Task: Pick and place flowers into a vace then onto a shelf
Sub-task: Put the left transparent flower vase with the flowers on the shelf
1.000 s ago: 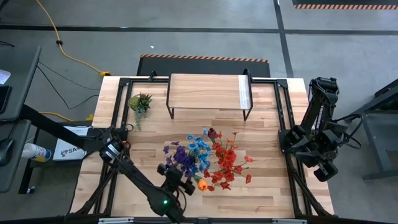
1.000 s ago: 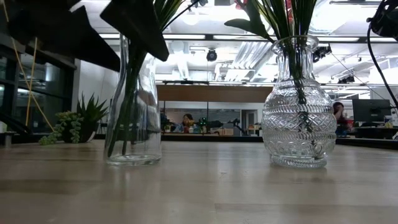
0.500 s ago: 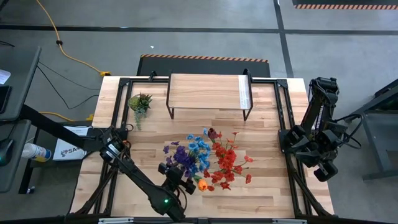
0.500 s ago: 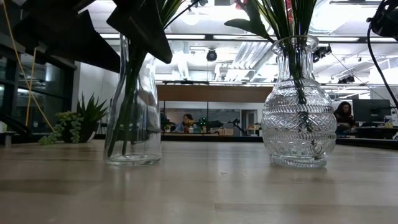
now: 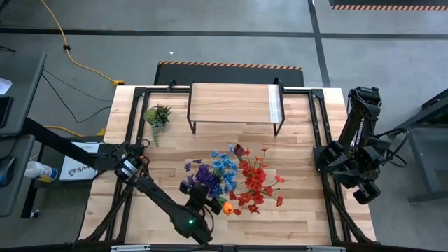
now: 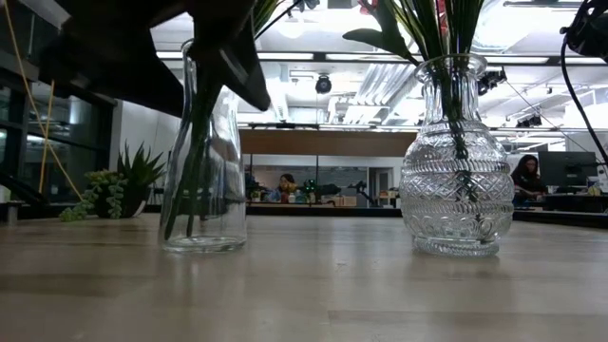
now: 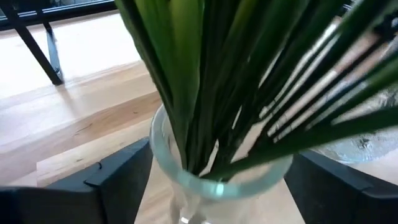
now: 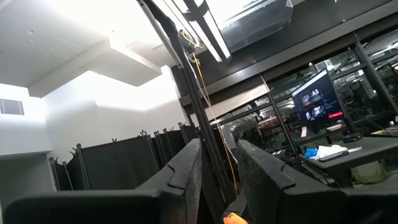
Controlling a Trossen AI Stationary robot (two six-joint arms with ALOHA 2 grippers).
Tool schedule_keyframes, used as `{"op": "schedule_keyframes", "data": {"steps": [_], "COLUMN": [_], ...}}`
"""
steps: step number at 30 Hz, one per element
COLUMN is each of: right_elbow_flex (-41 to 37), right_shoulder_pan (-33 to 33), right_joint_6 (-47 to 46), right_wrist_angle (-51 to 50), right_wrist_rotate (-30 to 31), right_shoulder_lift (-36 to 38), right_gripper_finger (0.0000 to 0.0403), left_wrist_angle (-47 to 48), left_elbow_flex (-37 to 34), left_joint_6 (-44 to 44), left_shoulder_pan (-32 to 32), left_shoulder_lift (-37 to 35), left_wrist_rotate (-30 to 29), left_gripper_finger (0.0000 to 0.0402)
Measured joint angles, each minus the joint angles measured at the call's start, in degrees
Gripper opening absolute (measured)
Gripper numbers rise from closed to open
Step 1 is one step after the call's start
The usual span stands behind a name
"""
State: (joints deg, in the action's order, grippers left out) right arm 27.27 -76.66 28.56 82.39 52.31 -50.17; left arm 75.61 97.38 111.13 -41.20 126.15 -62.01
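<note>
Left tool (image 7: 217,186) wide around vase (image 7: 211,177) neck; right tool (image 8: 217,168) narrow, parked aside.

Some lettering is on a white box (image 5: 77,166) beside the table's left edge in the high view, where dark letters starting "SA" show; the rest is hidden behind the arm.

Two glass vases stand on the tabletop (image 5: 301,210): a plain one (image 6: 201,161) and a patterned round one (image 6: 457,161), each holding a bunch of flowers (image 5: 210,175), the other bunch red (image 5: 257,183). One small potted plant (image 5: 158,115) and one low shelf (image 5: 234,103) are there too. Two robot arms reach in, one per side.
</note>
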Motion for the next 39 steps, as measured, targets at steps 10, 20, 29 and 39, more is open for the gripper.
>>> {"op": "schedule_keyframes", "data": {"steps": [10,20,29,39], "right_elbow_flex": [0.00,0.00,0.00,0.00], "right_shoulder_pan": [0.00,0.00,0.01,0.00], "right_joint_6": [0.00,0.00,0.00,0.00], "right_wrist_angle": [-0.02,-0.01,0.00,0.00], "right_wrist_rotate": [-0.02,-0.02,-0.02,-0.04], "right_shoulder_lift": [0.00,0.00,0.00,0.01], "right_gripper_finger": [0.0094,0.0094,0.0094,0.0094], "left_wrist_angle": [0.00,-0.02,0.00,6.64], "left_elbow_flex": [0.00,0.00,0.00,0.00], "left_joint_6": [-0.02,-0.07,0.34,9.07], "left_shoulder_pan": [-0.01,-0.05,-0.05,-2.30], "left_shoulder_lift": [0.00,-0.05,-0.13,-0.13], "left_wrist_rotate": [0.90,1.75,2.94,4.33], "left_gripper_finger": [0.0256,0.0208,0.0209,0.0209]}}
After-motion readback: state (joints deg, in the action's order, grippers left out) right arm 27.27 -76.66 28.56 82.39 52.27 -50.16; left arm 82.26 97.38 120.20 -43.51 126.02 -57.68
